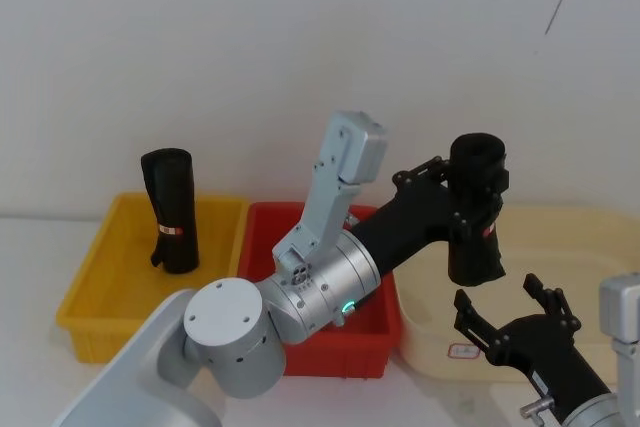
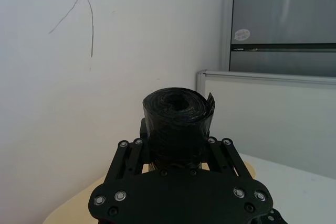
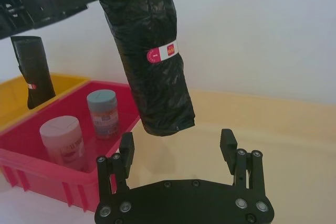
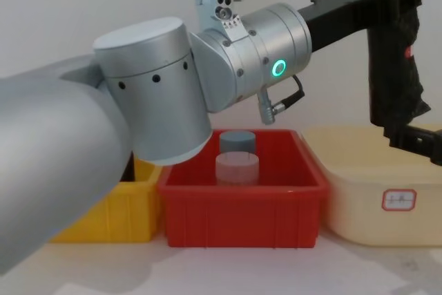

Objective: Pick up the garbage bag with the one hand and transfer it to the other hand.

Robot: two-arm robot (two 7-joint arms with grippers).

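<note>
The garbage bag (image 1: pixel 474 257), a tight black roll with a red-and-white label band (image 3: pixel 163 52), hangs upright in the air over the cream bin (image 1: pixel 580 237). My left gripper (image 1: pixel 478 209) reaches across from the left and is shut on the roll's upper half, as the left wrist view confirms for the bag (image 2: pixel 177 124). My right gripper (image 1: pixel 510 307) stands open just below the roll's lower end. In the right wrist view its two fingertips (image 3: pixel 227 139) flank empty space under the bag (image 3: pixel 155 66) without touching it.
A second black roll (image 1: pixel 170 209) stands in the yellow bin (image 1: pixel 100 277) on the left. The red bin (image 1: pixel 370 337) in the middle holds two round-capped jars (image 3: pixel 102 111) (image 3: pixel 63 140). A white wall is close behind the bins.
</note>
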